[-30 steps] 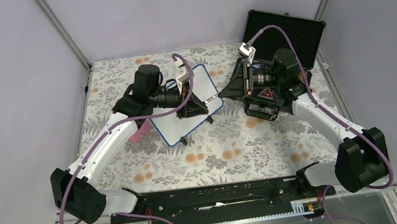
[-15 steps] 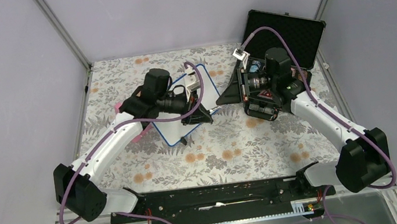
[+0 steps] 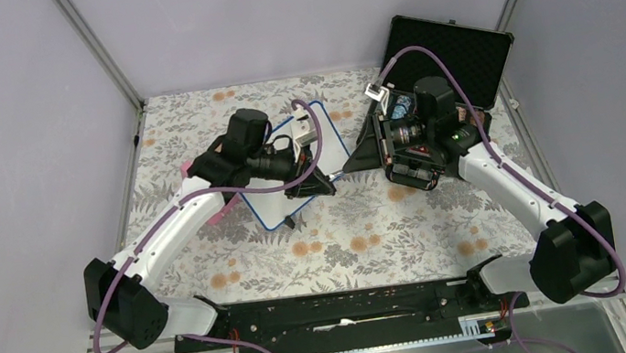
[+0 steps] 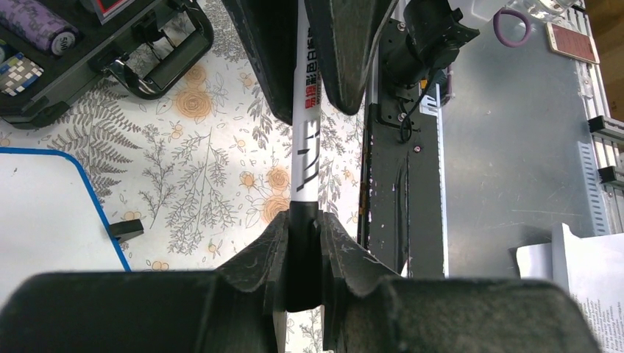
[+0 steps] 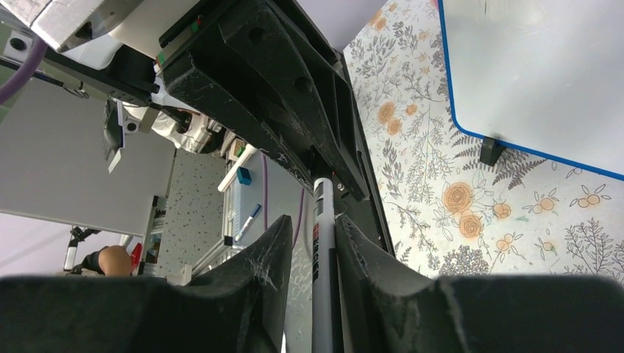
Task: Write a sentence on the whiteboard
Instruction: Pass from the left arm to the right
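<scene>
The whiteboard, white with a thin blue frame, lies on the floral table and is partly under my left arm. The parts of the board that show are blank; no sentence shows on them. It also shows in the left wrist view and the right wrist view. A white marker with a black cap spans between my two grippers, right of the board. My left gripper is shut on the black cap end. My right gripper is closing on the white barrel. My left gripper and my right gripper face each other.
The black foam-lined case stands open at the back right, its tray of small items under my right arm. A pink object lies left of the board. The board's black clip foot sticks out at its edge.
My left gripper has moved slightly and still grips the marker's end. My right gripper has shifted slightly, now closing on the marker.
</scene>
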Action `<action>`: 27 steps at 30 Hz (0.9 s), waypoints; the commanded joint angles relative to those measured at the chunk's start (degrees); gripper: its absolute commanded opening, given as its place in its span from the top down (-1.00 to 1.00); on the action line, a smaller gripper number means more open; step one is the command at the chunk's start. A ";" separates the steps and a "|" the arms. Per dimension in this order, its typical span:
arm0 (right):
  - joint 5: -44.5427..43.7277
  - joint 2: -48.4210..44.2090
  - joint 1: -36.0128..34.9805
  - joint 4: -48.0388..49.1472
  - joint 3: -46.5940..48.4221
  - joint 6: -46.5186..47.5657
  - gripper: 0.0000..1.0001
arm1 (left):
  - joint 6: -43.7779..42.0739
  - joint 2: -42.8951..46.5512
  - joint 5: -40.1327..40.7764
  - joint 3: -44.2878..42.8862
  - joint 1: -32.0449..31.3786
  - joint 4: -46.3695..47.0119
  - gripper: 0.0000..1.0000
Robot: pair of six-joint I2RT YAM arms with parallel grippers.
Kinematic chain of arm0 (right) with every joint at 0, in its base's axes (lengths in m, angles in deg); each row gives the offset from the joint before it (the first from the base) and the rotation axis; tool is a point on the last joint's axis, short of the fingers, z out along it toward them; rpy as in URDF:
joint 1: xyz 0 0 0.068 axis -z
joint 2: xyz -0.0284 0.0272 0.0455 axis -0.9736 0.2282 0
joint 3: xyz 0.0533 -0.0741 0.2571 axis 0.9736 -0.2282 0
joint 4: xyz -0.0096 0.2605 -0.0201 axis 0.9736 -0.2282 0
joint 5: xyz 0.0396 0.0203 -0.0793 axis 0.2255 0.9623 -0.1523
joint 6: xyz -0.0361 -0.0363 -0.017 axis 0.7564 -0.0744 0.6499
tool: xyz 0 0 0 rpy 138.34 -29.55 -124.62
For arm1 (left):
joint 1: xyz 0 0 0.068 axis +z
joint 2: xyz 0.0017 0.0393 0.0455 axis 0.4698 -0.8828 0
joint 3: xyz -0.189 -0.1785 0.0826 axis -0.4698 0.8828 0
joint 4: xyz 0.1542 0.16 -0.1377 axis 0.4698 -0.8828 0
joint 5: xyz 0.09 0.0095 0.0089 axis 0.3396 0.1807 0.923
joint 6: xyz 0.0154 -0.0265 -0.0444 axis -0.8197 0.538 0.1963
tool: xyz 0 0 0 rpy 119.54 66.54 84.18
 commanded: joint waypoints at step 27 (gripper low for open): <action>-0.14 1.76 -4.18 -9.62 6.63 8.29 1.00 | -5.21 -0.86 2.32 -3.97 -0.50 -3.01 0.22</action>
